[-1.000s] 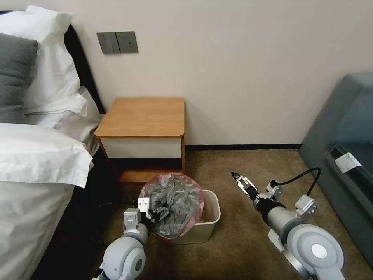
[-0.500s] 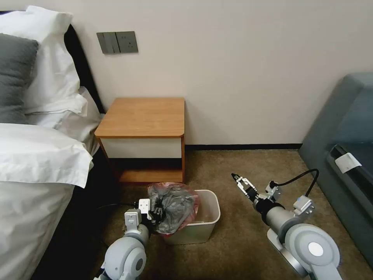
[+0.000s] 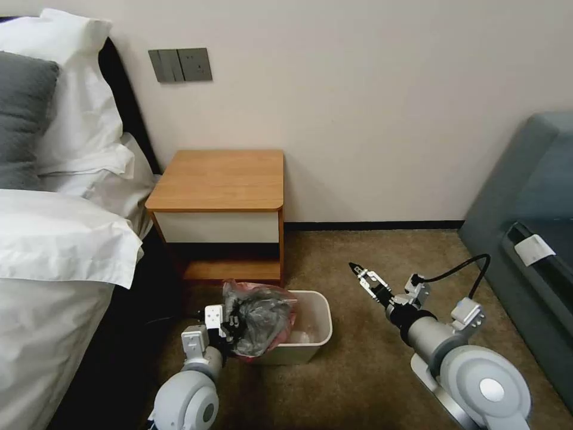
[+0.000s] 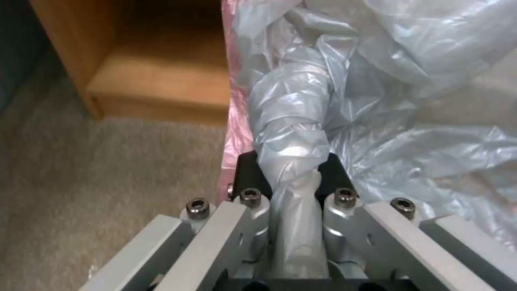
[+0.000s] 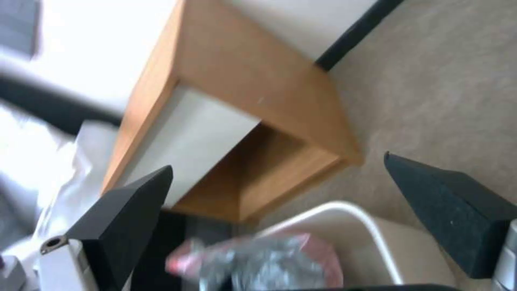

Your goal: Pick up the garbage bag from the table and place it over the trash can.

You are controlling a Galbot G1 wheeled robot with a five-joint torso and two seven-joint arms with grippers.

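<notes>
Our left gripper [image 3: 234, 325] is clamped on a twisted fold of the garbage bag [image 3: 261, 319], which hangs bunched over the trash can's [image 3: 310, 334] left end, before the table [image 3: 221, 179]. Our right gripper [image 3: 357, 272], jaws apart, hovers right of the trash can.

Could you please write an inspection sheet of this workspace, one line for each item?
Surface: table, wooden top bare.
Job's things: garbage bag bunched over the left part of the trash can, which stands on the carpet in front of the table; the can's right part is uncovered.
Clutter: nothing seen.
Grippers: left gripper shut on a twisted part of the garbage bag, at the can's left side; right gripper open, above the carpet to the right of the can, holding nothing.
Cables: black cable looping on the right arm.
Surroundings: bed with white pillows on the left, wall switches, dark sofa on the right.
</notes>
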